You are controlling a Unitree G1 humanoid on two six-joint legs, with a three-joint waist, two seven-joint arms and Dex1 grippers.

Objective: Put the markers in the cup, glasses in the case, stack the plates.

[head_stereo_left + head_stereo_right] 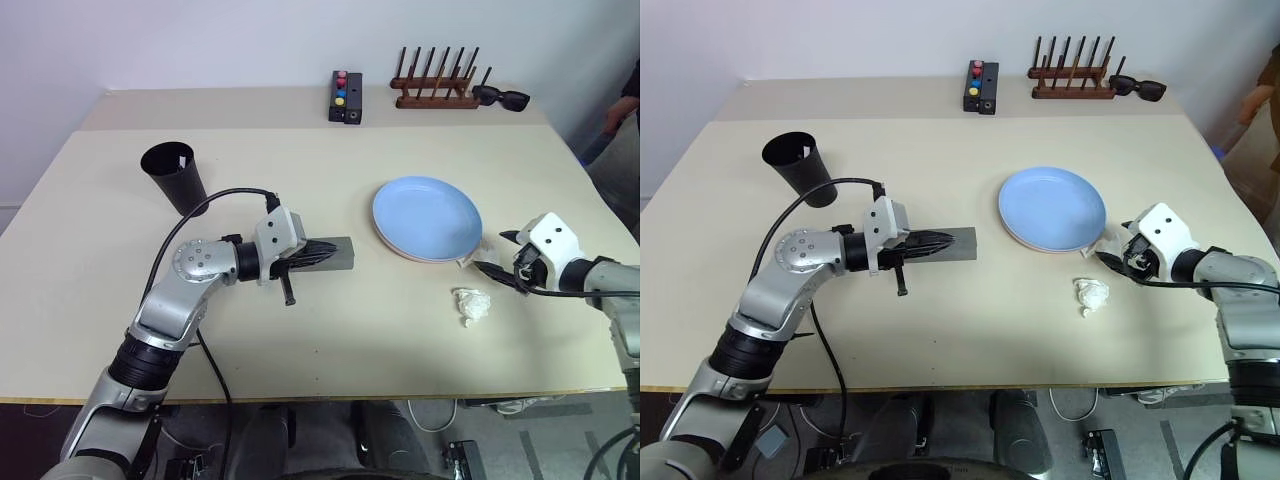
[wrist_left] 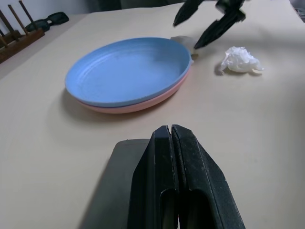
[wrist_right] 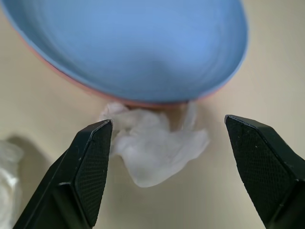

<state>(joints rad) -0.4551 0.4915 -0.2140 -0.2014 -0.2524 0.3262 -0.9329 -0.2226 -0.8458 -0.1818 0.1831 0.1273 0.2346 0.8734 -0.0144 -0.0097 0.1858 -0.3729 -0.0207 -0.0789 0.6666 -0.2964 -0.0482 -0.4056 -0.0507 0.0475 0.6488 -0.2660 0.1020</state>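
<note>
plates: two, light blue plate (image 1: 427,217) already sitting on the pink plate (image 2: 138,106), right of the middle of the tabletop (image 1: 300,400). Looks like thin plastic, so I'd guess light and a bit slippery. If they need a nudge, pinch the rim, not the flat middle.

cup: one black cup (image 1: 176,177), far left, standing upright with its mouth up. Can't see clearly what's in it, just a pale sliver inside the rim. Probably light and easy to knock over, so go easy near it.

case: one grey case (image 1: 330,254), lid down, lying flat left of the plates. Stiff box, shouldn't deform. Best held across the narrow sides.

left claw (image 1: 312,253): fingers pressed fully together, held in the air above the case, gripping nothing as far as I can tell.

right claw (image 3: 167,157): spread wide, empty, just right of the plates, pointing at a scrap of tissue (image 3: 155,143) tucked against the plates' edge.

tissue bits: two, that scrap plus a crumpled wad (image 1: 472,305) nearer the front. Soft, weightless, will just squash.

far-edge clutter: one wooden rack (image 1: 433,88), one pair of black sunglasses (image 1: 500,97), one button box (image 1: 346,97).
</note>
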